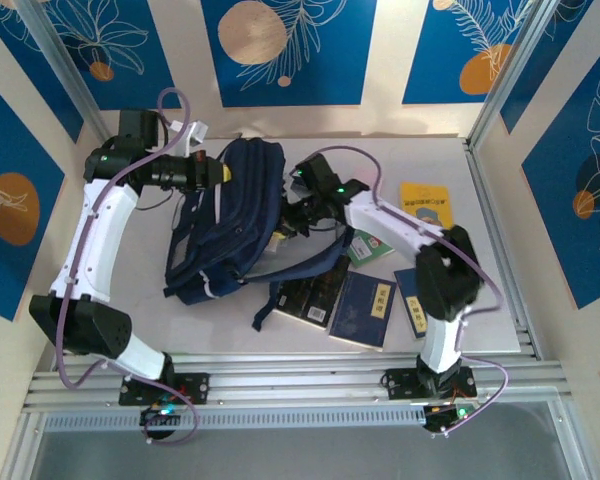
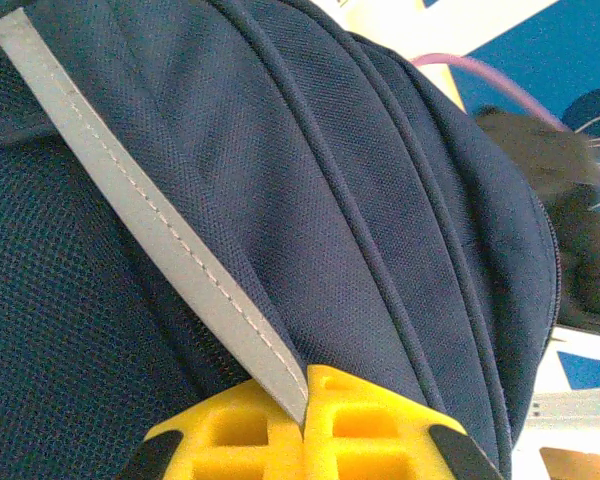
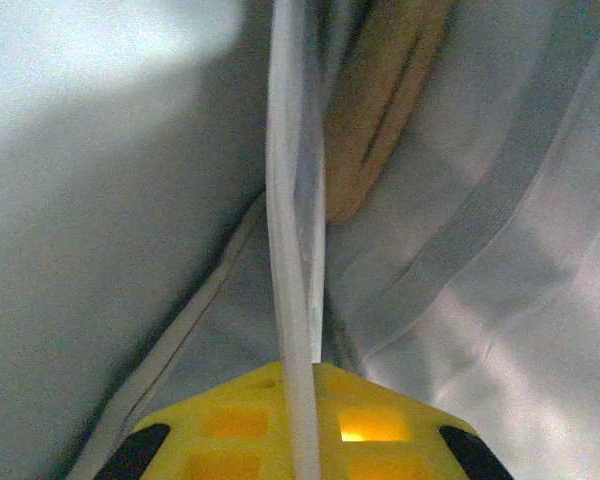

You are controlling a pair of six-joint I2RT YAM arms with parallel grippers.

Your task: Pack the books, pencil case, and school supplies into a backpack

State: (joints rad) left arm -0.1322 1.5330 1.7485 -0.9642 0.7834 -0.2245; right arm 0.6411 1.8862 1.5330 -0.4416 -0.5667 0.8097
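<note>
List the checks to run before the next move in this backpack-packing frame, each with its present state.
1. Opening held: left gripper pinches the grey stripe of the backpack: ok.
2. Load gripped: right gripper, inside the bag, is shut on a thin white packet: ok.
3. The tan block lies inside: ok.
4. Books packed: not ok; yellow book, green book, black book and navy books lie on the table.
5. Whereabouts of the pencil case: cannot tell.
</note>
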